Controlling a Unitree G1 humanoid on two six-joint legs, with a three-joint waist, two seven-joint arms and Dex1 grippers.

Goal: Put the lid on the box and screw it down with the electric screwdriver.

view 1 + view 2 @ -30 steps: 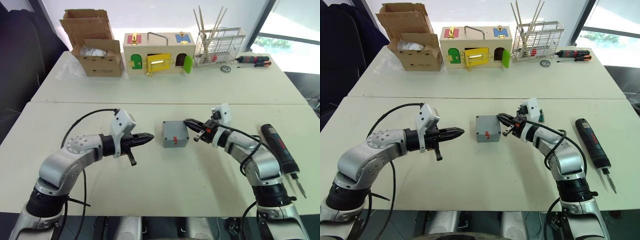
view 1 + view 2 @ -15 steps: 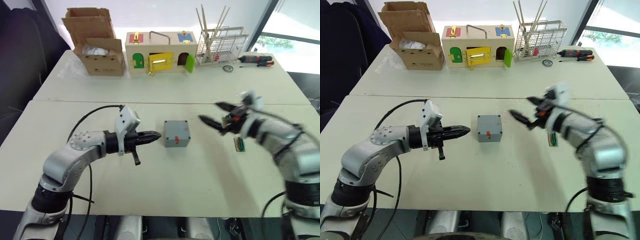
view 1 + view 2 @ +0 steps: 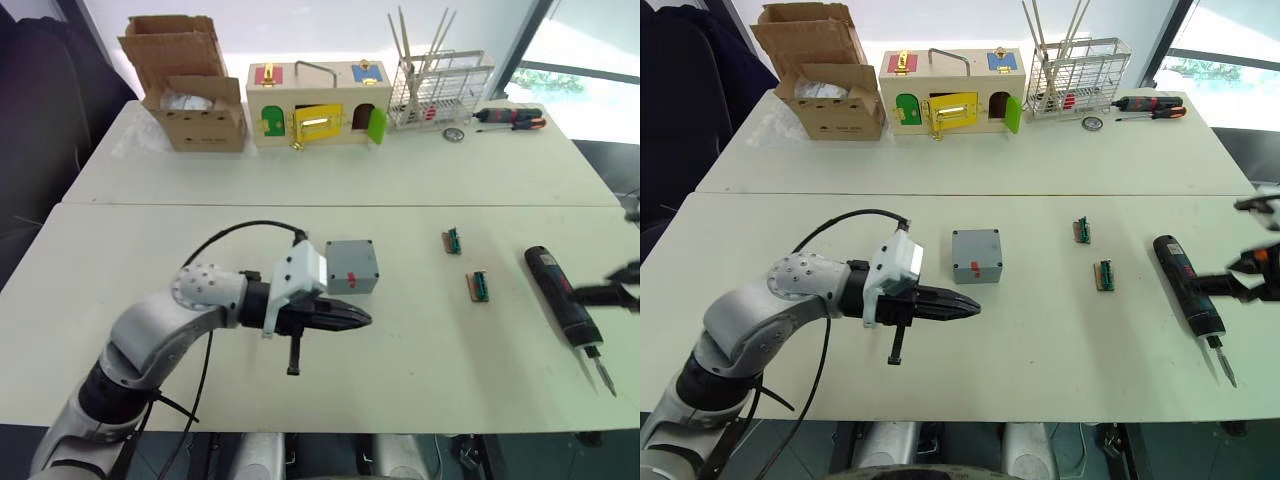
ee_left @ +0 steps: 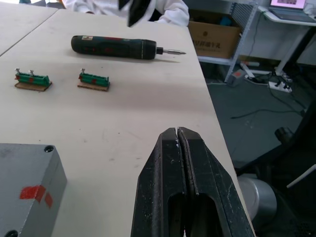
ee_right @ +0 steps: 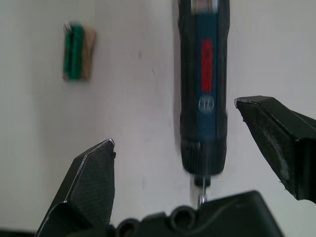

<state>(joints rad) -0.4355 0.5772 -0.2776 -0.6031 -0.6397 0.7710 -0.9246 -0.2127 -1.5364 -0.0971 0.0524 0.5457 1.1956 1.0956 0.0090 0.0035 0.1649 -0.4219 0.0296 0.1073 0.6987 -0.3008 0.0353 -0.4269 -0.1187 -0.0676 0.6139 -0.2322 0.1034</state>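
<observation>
Left arm is bent across the front, forearm pointing toward the robot's right, and the left gripper (image 3: 958,305) has its two black fingers (image 4: 170,197) pressed flat together. Right gripper (image 5: 190,163) is out at the far right edge, fingers spread wide.

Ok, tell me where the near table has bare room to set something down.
Free: the stretch from the grey box across to the two small green parts; also the front edge between the left gripper and the electric screwdriver. Crowded: the far table's back row, from cardboard box and wooden latch box to wire rack.
</observation>
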